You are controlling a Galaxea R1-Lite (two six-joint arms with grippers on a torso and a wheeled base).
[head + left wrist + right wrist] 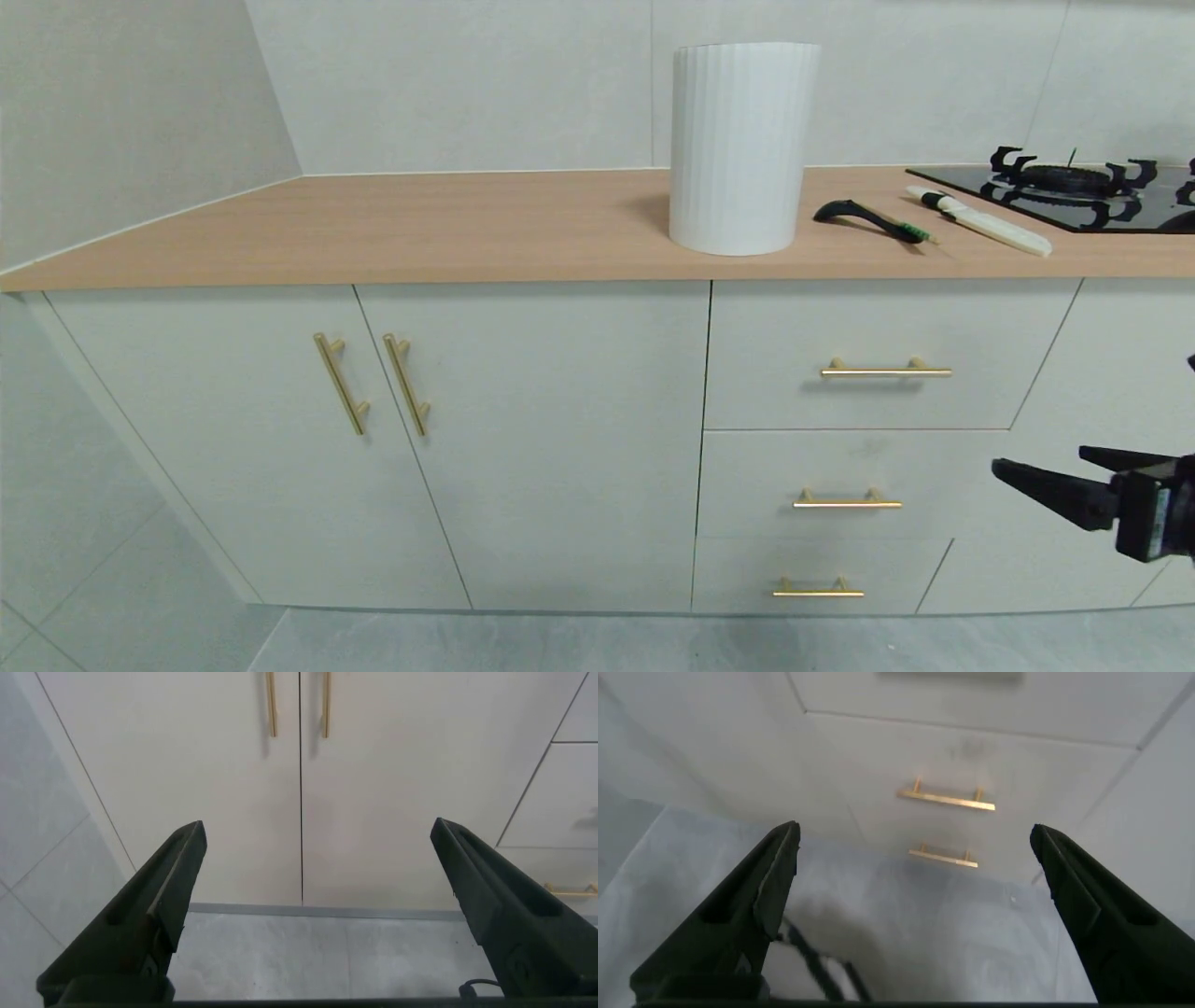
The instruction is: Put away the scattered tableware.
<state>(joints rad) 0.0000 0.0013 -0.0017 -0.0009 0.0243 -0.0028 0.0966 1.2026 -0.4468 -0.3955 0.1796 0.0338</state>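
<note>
On the wooden countertop stands a tall white ribbed holder. Just to its right lie a black curved utensil with a thin green-tipped stick beside it, and a white knife. My right gripper hangs low at the right, in front of the drawers, open and holding nothing. In the right wrist view the right gripper faces the lower drawer handles. My left gripper is open and empty, low before the double cabinet doors.
A black gas hob sits at the counter's far right. Below are two cabinet doors with gold handles and three drawers with gold handles. Tiled walls meet at the left corner, and grey floor lies in front.
</note>
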